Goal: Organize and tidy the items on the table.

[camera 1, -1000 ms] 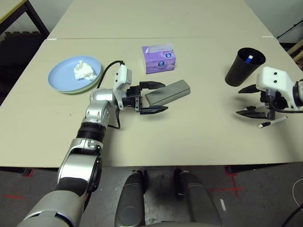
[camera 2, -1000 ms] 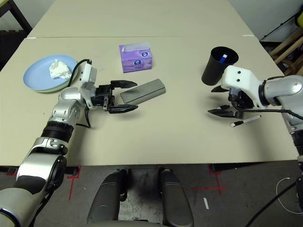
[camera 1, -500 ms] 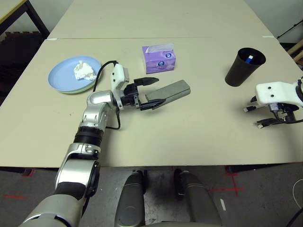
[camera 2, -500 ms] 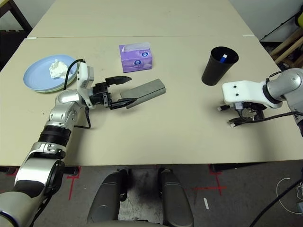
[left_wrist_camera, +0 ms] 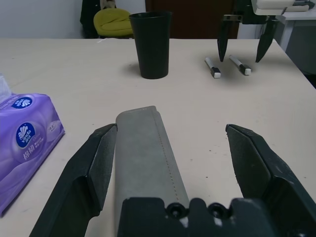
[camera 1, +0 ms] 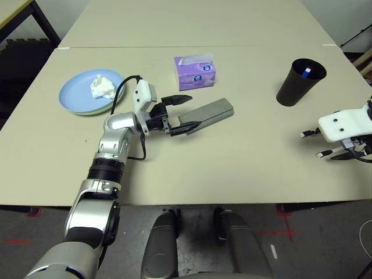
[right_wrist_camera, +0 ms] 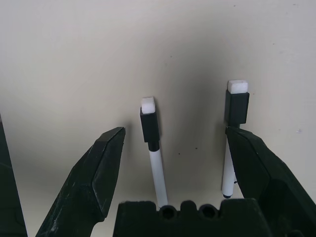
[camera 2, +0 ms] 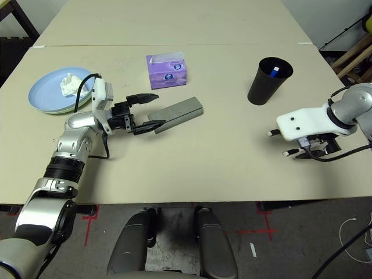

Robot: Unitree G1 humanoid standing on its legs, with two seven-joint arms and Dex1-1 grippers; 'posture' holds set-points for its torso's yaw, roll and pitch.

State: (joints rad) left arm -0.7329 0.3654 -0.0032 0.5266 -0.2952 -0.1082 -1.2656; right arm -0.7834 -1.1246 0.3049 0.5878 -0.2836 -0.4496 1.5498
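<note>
Since the earlier frame the right end effector [right_wrist_camera: 170,163] has been tipped downward; its fingers are spread above two white markers [right_wrist_camera: 153,148] at four o'clock on the counter [camera 1: 244,163]. The left end effector [camera 1: 181,115], fingers apart, is off-centre to the grey glasses case [camera 1: 209,112], which lies toward its left finger. Farther off, at ten o'clock, a crumpled tissue [camera 1: 102,87] rests on the blue plate [camera 1: 75,96].

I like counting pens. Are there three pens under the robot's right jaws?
No, just two white pens lie on the table there.
</note>
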